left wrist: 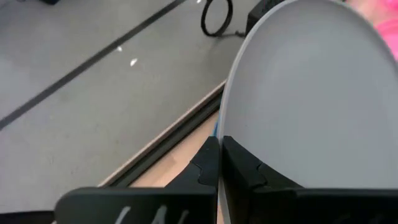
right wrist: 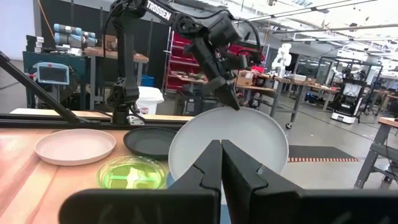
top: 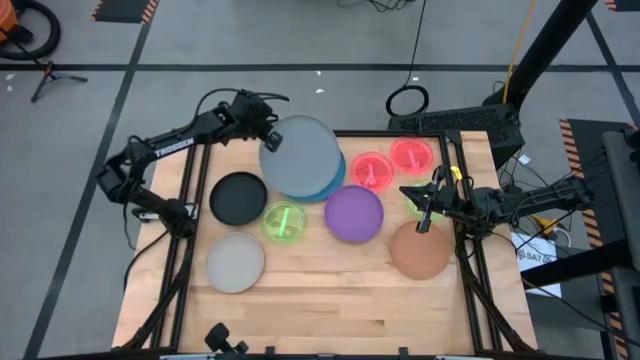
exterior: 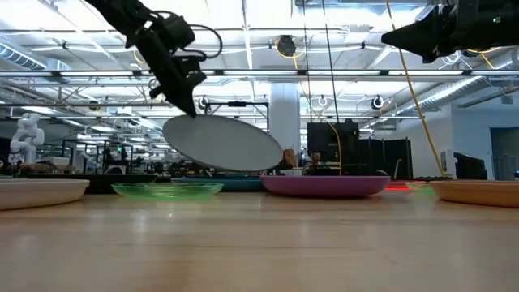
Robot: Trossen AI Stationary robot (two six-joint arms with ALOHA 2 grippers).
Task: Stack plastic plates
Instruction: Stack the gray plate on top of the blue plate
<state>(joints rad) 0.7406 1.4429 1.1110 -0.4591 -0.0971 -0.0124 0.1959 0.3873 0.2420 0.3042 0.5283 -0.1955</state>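
The high view shows the whole table (top: 330, 310). Nearest the front edge lies one pale plate (top: 235, 262), toward the left. Behind it lie one black plate (top: 238, 197), one green plate (top: 285, 222), one purple plate (top: 354, 214) and one brown plate (top: 420, 250), the last at the right edge. A second green plate is mostly hidden under the right arm. Toward the back edge lie two pink-red plates (top: 372, 171), side by side, and one blue plate (top: 334, 180) that shows only as a rim under the grey plate (top: 300, 155).

The left gripper (top: 268, 140) is clamped on the left rim of the grey plate. The low and right wrist views show that this plate (exterior: 223, 142) is lifted clear of the table and tilted, its gripped edge higher. The left wrist view shows the two fingers (left wrist: 239, 171) pinching the rim, with the plate edge between them.

The right gripper (top: 424, 222) hangs above the right edge, between the purple and brown plates, fingers pressed together and holding nothing. The right wrist view shows the closed fingers (right wrist: 239, 171).
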